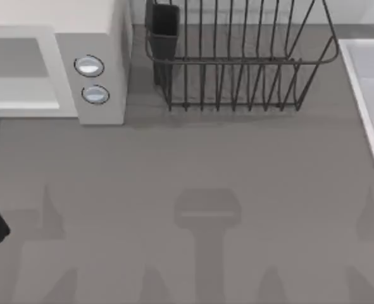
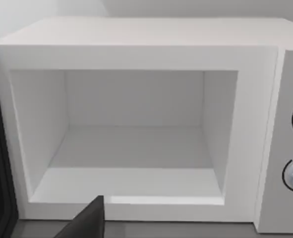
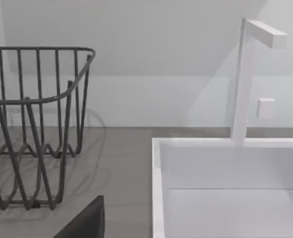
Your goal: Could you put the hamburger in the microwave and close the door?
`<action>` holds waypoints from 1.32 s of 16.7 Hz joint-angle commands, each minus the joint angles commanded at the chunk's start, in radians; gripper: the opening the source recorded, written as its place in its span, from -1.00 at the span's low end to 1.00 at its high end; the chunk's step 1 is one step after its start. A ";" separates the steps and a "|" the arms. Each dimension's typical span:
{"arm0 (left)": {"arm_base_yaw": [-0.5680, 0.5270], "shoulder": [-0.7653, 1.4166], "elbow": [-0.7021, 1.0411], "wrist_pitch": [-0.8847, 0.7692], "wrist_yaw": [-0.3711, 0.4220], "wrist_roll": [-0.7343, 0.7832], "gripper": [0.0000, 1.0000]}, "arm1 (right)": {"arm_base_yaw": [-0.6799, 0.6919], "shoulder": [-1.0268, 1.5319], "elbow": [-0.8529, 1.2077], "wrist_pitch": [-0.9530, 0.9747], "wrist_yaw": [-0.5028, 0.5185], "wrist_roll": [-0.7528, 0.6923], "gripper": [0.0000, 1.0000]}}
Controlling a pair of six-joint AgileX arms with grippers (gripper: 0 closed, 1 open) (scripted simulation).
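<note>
White boxy microwave (image 2: 136, 124) at tabletop's far-left corner stands open, cavity empty, straight ahead of left hand (image 2: 89, 220); can't tell its finger state. No hamburger visible.

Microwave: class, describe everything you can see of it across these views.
The microwave is a white box standing on the grey table at the top view's far left, beside the wire dish rack. Its grey control panel carries two round silver-blue knobs. The left wrist view shows its cavity open and empty.
</note>
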 joint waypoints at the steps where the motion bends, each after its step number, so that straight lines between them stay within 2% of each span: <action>1: 0.000 0.000 0.000 0.000 0.000 0.000 1.00 | 0.000 0.000 0.000 0.000 0.000 0.000 1.00; 5: -0.001 0.056 0.018 -0.026 0.003 0.044 1.00 | 0.000 0.000 0.000 0.000 0.000 0.000 1.00; 8: 0.000 0.197 0.072 -0.095 0.007 0.159 1.00 | 0.000 0.000 0.000 0.000 0.000 0.000 1.00; 14: 0.015 0.644 0.271 -0.314 0.017 0.517 1.00 | 0.000 0.000 0.000 0.000 0.000 0.000 1.00; 22: 0.074 1.286 0.641 -0.650 0.019 1.033 1.00 | 0.000 0.000 0.000 0.000 0.000 0.000 1.00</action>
